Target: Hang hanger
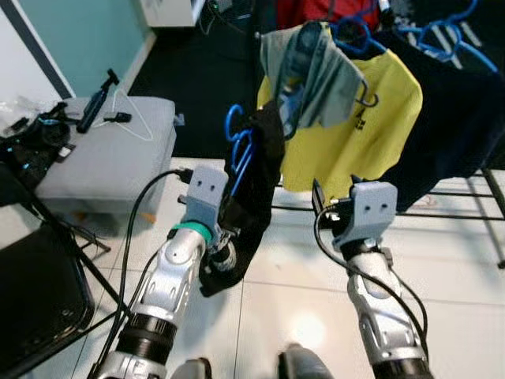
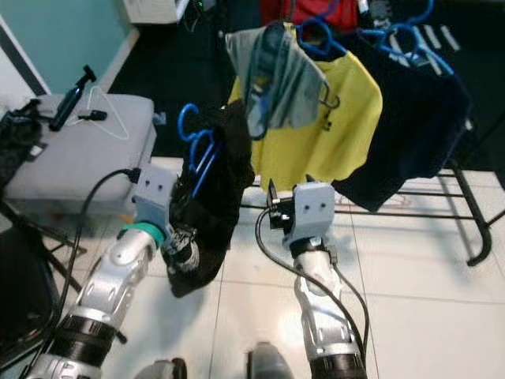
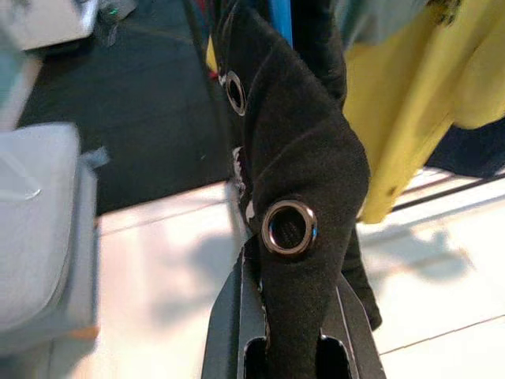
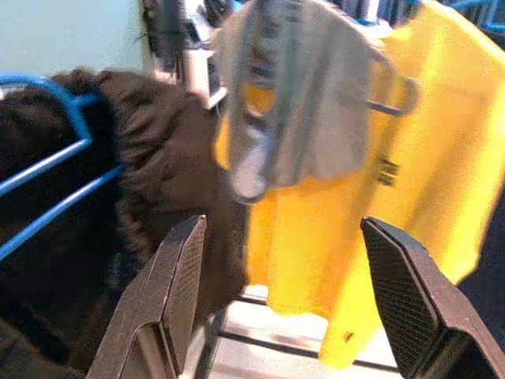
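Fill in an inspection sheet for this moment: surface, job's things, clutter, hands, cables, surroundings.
Surface: white tiled floor; a dark mat beyond it.
Job's things: blue hanger carrying a black garment, held up beside the rack. A yellow shirt, a grey garment and a dark garment hang on the rack from other blue hangers.
Clutter: grey ottoman with a white wire hanger and a black tool; dark gear to its left.
Hands: left hand shut on the black garment; right hand open, facing the yellow shirt, holding nothing.
Cables: black cables run along both forearms.
Surroundings: teal wall, black chair at lower left.
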Robot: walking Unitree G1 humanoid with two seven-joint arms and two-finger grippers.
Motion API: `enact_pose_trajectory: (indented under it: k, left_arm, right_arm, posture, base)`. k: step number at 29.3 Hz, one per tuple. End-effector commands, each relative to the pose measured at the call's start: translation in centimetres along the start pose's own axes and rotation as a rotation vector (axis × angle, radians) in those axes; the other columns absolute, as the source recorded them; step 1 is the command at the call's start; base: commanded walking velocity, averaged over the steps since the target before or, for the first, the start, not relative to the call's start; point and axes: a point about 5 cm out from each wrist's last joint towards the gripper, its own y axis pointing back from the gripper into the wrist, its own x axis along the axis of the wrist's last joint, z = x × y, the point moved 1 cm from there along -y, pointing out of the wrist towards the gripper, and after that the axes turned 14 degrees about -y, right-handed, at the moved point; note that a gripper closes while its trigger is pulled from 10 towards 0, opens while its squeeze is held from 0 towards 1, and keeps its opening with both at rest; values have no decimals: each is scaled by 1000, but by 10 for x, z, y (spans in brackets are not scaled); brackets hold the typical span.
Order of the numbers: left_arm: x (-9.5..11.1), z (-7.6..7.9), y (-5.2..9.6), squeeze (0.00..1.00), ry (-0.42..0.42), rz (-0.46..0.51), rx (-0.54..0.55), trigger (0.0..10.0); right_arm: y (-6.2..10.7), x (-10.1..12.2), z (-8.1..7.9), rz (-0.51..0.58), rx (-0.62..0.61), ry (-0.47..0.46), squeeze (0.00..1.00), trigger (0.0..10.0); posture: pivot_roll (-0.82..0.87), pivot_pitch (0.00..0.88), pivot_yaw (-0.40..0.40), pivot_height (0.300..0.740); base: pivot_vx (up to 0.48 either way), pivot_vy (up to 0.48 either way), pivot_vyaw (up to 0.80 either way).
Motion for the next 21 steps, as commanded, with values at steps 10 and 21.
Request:
enact_pose_trajectory:
  k: [10,21]
  left_arm:
    - [9,3,-2,0,12,34,-8,10000]
    - [7,0,-6,0,46,3,12,10000]
  right_arm:
    - [2,-1,3,-8,-14,2,0,10000]
    - [2,-1,3,-7,-16,2,0,10000]
  posture:
    - [-184,75,115,740]
    - [-188,71,118,740]
  base:
    - [0,-328,0]
    - [0,75,0]
